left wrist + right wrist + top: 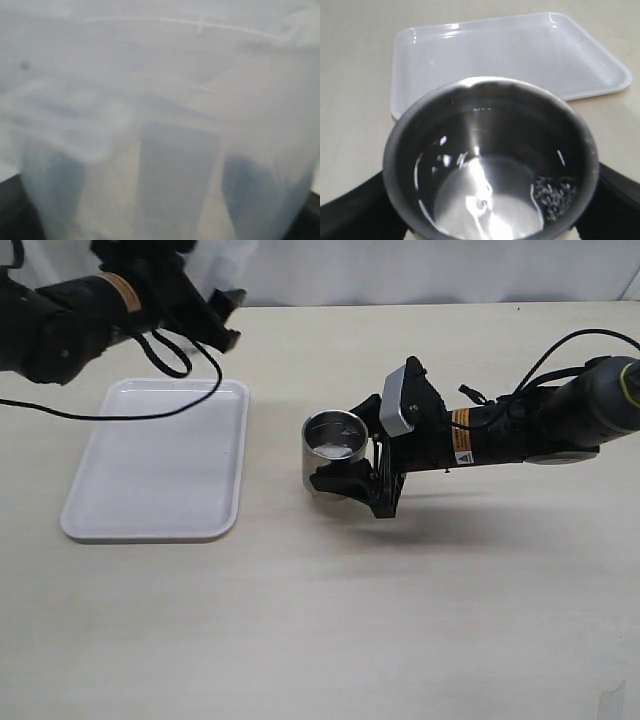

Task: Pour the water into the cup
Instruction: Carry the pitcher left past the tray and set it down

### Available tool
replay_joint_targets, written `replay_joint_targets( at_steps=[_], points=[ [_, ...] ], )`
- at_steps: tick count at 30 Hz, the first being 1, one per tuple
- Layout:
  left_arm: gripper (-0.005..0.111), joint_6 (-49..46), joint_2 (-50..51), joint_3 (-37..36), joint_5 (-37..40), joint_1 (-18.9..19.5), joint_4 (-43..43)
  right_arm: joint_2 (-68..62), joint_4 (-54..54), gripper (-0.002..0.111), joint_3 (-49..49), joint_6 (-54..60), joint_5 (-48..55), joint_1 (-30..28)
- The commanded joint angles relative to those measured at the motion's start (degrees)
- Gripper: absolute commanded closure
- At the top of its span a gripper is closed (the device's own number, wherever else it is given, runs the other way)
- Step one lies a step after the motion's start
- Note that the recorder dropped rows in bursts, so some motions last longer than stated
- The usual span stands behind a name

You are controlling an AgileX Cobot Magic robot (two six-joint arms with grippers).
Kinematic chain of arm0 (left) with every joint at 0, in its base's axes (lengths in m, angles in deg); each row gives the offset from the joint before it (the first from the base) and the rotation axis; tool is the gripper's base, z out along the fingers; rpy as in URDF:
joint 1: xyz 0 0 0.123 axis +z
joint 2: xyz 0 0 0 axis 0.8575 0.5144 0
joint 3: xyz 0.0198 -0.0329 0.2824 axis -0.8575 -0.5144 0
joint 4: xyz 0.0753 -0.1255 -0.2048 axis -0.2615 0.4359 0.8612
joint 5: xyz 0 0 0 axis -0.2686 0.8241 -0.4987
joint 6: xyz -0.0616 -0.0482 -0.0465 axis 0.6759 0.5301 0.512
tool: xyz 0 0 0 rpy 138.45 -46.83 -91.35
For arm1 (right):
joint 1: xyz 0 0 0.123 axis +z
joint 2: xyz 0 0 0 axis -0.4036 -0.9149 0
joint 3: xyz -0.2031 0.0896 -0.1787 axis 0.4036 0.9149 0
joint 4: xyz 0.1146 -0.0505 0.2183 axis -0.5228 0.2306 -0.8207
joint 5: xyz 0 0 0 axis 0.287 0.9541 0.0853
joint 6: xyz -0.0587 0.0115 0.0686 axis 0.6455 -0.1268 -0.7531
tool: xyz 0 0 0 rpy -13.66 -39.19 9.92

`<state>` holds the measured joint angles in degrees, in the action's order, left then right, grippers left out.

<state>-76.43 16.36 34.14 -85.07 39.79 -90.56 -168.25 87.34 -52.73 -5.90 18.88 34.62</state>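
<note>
While R jaws grip it, steel cup (324,470), shiny water (490,210), prob. shallow.

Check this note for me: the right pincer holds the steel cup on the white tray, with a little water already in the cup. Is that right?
One detail is wrong. The cup is not on the white tray; it is off the tray, over the bare table beside it, as the exterior view shows. The right pincer does hold it, with a little water already inside.
</note>
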Motion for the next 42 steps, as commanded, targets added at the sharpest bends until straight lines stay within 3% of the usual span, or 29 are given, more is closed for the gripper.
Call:
replay_joint_targets(
  at_steps=[1,10,15,18,28,42],
  points=[
    [0.107,12.48,-1.2,0.47,-1.89,6.5,1.08,0.41,-0.57,0.104,-0.29,0.39,-1.67,0.04],
    [0.107,15.18,-1.0,-7.45,-16.75,18.66,1.07,0.41,-0.7,0.104,-0.29,0.39,-1.58,0.04],
    [0.107,15.54,0.71,-8.17,-18.93,26.32,1.33,0.41,-0.71,0.104,-0.29,0.39,-1.34,0.04],
    [0.107,15.56,3.33,-8.17,-20.46,28.97,1.33,0.41,-0.71,0.104,-0.29,0.39,-0.92,0.04],
    [0.107,15.15,15.67,-7.94,-34.72,29.35,1.45,0.41,-0.71,0.104,-0.29,0.39,-0.68,0.04],
    [0.107,15.15,20.12,-6.77,-36.04,29.35,1.46,0.41,-0.71,0.104,-0.29,0.39,-0.55,0.04]
  ],
)
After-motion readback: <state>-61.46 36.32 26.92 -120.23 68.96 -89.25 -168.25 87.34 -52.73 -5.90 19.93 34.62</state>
